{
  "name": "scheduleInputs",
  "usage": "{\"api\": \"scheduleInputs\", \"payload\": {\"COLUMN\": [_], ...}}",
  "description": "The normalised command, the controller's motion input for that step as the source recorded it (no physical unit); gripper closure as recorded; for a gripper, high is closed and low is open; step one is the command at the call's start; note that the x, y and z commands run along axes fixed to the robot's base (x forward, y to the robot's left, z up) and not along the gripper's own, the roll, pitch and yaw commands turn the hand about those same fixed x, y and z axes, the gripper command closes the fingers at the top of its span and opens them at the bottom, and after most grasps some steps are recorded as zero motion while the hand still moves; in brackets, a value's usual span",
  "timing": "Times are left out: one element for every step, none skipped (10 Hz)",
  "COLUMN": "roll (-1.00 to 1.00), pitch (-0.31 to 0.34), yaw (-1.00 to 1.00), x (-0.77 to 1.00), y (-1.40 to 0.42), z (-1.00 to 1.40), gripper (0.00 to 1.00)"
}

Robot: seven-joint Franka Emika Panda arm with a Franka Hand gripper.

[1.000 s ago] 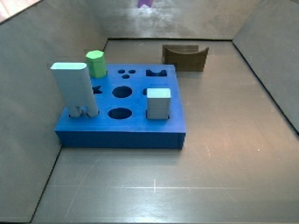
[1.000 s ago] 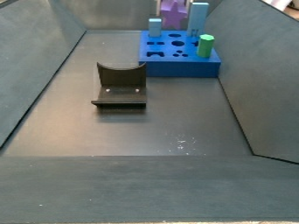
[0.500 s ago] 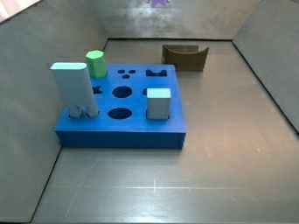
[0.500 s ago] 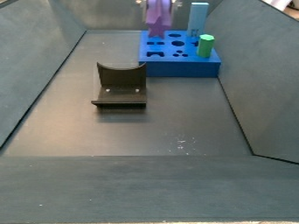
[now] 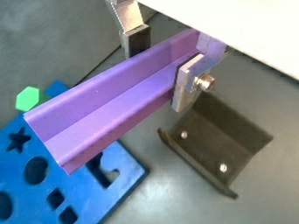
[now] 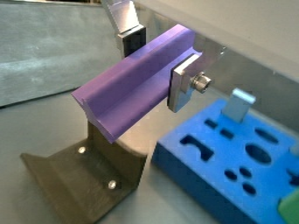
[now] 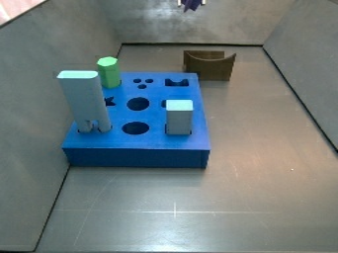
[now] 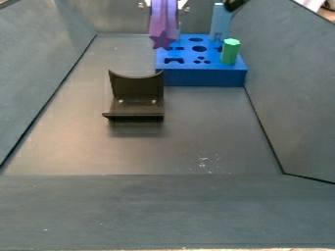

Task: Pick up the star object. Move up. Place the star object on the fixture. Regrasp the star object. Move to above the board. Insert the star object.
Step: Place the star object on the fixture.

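The end effector [image 5: 160,61] is up in the air and pinches the star [image 5: 117,101], a long purple bar, between its two silver fingers [image 5: 187,83]. In both wrist views the fingers press on the two long sides of the star, near one end. The other end sticks out free, and the star shape shows there in a side view.

In a side view the star [image 8: 161,22] hangs high up, standing almost straight, above the far end of the floor. It is between the fixture [image 8: 133,95] and the board [image 8: 201,63], and it touches neither. In a side view only a small purple tip [image 7: 193,5] shows at the top edge, above the fixture [image 7: 209,64].

The fixture is a dark brown open bracket with a scoop cut in its top. It stands on the grey floor [image 7: 251,158], just beside the board. In both wrist views it sits below the star [image 5: 219,144] [image 6: 87,171].

The board [image 7: 138,124] is a flat blue block with holes in its top. A green peg [image 7: 109,71], a tall pale blue block [image 7: 79,99] and a short grey block [image 7: 179,116] stand in it. Round holes stay open between them
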Motion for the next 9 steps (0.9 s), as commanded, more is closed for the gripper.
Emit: {"api": "scheduleInputs", "payload": {"roll": [-1.0,-0.98,-0.82,-0.66,-0.5,-0.29,-0.18,-0.17,-0.15], "pitch": [0.087,0.102,0.096,0.087,0.076,0.063,0.046,0.04,0.034], "yaw": [-0.03,-0.06,-0.07,-0.08,-0.09,-0.1,-0.1,-0.09,-0.07], "x": [0.89,0.8,0.73,0.66,0.6,0.51,0.41,0.36,0.28], "y": [0.05,0.04,0.05,0.05,0.04,0.04,0.03,0.03,0.03], "z": [-0.03,-0.02,-0.02,-0.02,-0.02,-0.01,-0.01,-0.01,-0.01], "gripper": [1.0,1.0,1.0,1.0,1.0,1.0,1.0,1.0,1.0]}}
